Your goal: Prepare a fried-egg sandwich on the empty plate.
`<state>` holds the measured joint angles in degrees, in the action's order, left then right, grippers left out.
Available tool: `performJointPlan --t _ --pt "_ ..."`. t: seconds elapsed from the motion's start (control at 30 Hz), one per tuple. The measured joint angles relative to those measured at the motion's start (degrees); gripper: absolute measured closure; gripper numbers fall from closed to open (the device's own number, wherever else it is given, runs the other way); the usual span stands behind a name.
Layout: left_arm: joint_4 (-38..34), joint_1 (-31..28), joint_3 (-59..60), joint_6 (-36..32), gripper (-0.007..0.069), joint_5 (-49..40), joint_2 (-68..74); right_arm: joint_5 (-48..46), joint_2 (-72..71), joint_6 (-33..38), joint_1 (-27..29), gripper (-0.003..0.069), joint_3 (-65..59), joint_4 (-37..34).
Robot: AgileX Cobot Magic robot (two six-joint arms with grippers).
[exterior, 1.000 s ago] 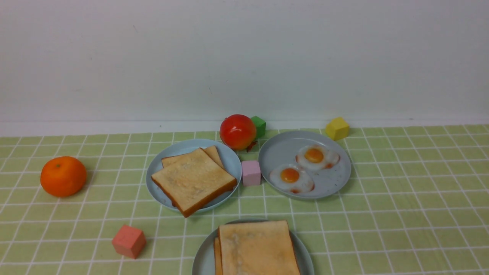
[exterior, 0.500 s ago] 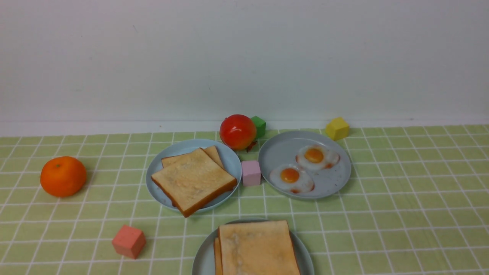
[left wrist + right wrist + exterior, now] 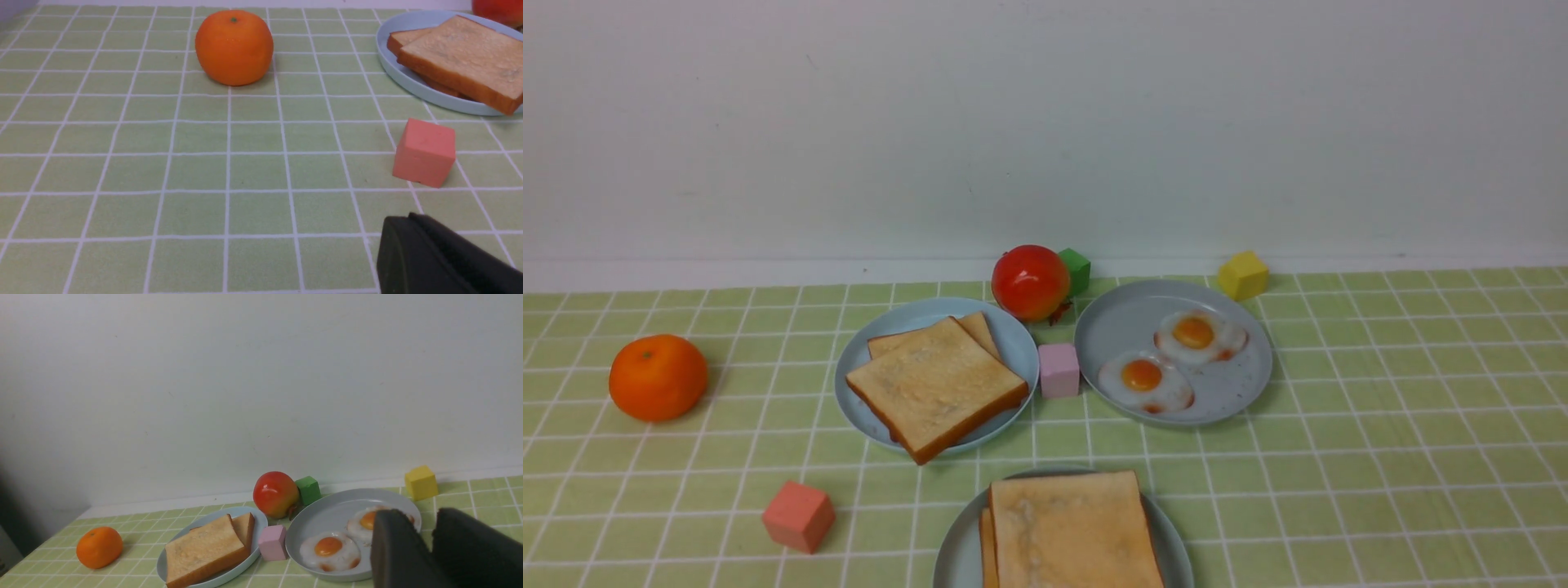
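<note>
Front camera: raised on the robot's side, tilted down, facing the wall; near plate is cropped at 6 o'clock. Left wrist camera: low, close over the cloth, looking toward the orange at the table's 9 o'clock. Right wrist camera: farther back, nearly level, facing the wall. All three share the toast plate and orange.

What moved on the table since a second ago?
Nothing that I can see. The toast stack on the near plate, the loose toast, the fried eggs, the orange and the tomato all lie just where they were, and nothing was picked up or put down.
</note>
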<state>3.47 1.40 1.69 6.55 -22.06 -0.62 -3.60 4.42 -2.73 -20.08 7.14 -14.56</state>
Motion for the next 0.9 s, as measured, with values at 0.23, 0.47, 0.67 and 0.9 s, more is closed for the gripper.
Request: performJointPlan --t 0.23,0.47,0.67,0.9 --pt "0.1 -2.2 0.0 0.0 0.0636 0.0 0.0 0.0 0.0 0.0 0.0 0.0482 0.0 0.0" --pt "0.1 -2.3 0.0 0.0 0.0631 0.0 0.0 0.0 0.0 0.0 0.0 0.0466 0.0 0.0" --pt "0.1 -2.3 0.0 0.0 0.0624 0.0 0.0 0.0 0.0 0.0 0.0 0.0457 0.0 0.0" --pt "0.1 -2.3 0.0 0.0 0.0620 0.0 0.0 0.2 -0.8 0.0 0.1 0.0449 -1.9 0.0"
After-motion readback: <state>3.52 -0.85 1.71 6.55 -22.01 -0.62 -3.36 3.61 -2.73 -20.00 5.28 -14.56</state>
